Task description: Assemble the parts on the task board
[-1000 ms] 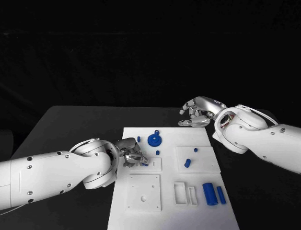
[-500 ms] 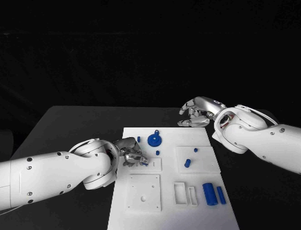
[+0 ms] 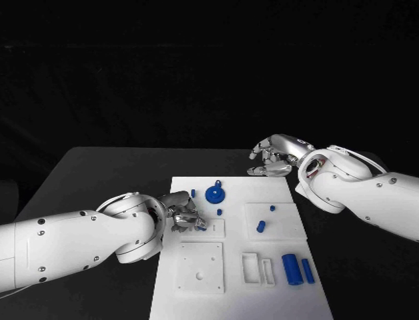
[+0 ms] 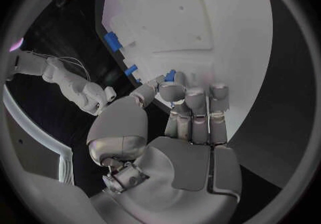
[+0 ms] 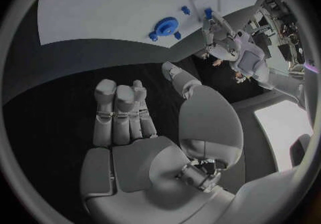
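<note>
The left hand [image 3: 183, 215] sits at the left edge of the white rectangular task board [image 3: 233, 303], fingers pinching a small blue peg [image 3: 201, 228] over a square recess. The right hand [image 3: 275, 157] hovers above the black surface [image 3: 104, 173] near the frame's upper right, fingers curled and holding nothing. Lower right, two blue cylinders [image 3: 298, 269] lie beside a white slotted tray [image 3: 259, 269], and a blue gear-shaped disc [image 3: 215, 195] rests near the board's top.

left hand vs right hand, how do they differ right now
The left hand is over the task board, pinching a small blue part at its fingertips; the right hand holds nothing. The left hand sits by the board's left edge, while the right hand hangs beyond the board's far edge, above the black table. Both are silver, with fingers curled.
</note>
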